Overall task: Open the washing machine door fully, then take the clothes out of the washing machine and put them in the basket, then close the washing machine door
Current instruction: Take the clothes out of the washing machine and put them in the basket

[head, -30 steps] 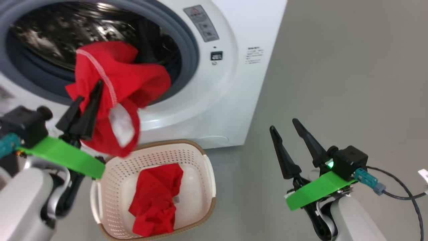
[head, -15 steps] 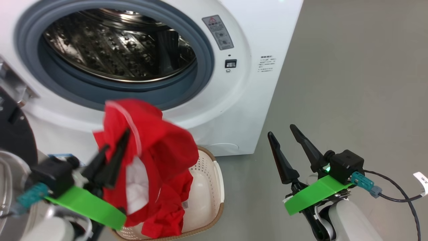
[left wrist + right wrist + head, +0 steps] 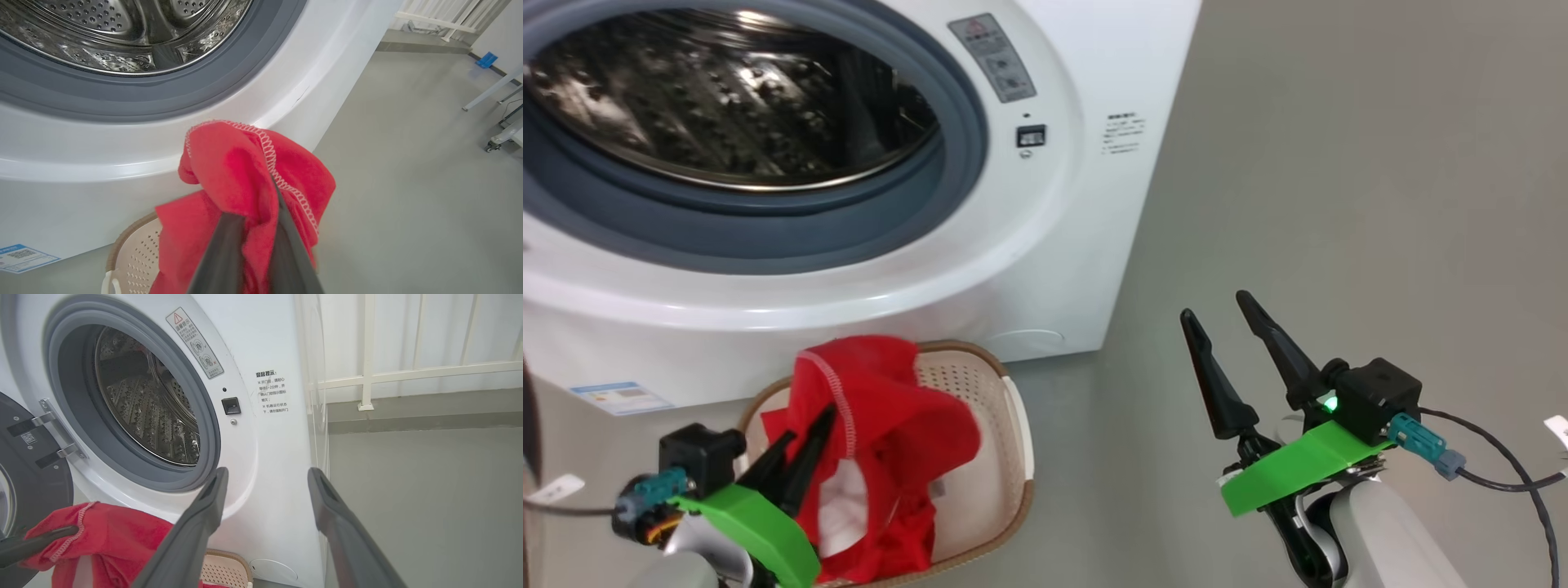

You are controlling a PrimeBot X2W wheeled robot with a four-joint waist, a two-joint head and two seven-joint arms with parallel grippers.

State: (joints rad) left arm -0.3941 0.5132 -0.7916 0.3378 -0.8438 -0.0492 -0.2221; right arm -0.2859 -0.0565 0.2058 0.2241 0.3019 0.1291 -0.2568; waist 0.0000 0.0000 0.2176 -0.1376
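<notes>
Head view shows the left gripper [image 3: 809, 425], two long dark tapered fingers above a bright green band, pinched almost shut on a soft bright red garment [image 3: 890, 425] that has a white zigzag-stitched hem and a white inner patch. The cloth bunches over the fingers and droops into the small cream perforated plastic basket [image 3: 984, 498], a rounded rectangle with a brown woven-look rim. The basket stands on the smooth grey floor [image 3: 1339, 204] close against the foot of the washer; whether they touch I cannot tell. More red fabric lies low in the basket, and where the held piece ends and that begins is unclear.

Behind it rises the big white front-loading washing machine [image 3: 1045, 245], glossy and rounded. A smooth grey rubber gasket [image 3: 768, 241] rings its shiny perforated steel drum [image 3: 727, 98]. A small blue label [image 3: 621, 398] sits low on the front.

The right gripper [image 3: 1214, 305] hovers over the floor to the right of the machine, well apart from the basket. Its fingers are spread wide with nothing between them.

From the left wrist, the garment's surface looks fleecy, folded in a rounded hump over the fingertips. From the right wrist, the round glossy dark washing machine door [image 3: 24, 477] stands swung open on metal hinges [image 3: 57, 433] beside the drum mouth.
</notes>
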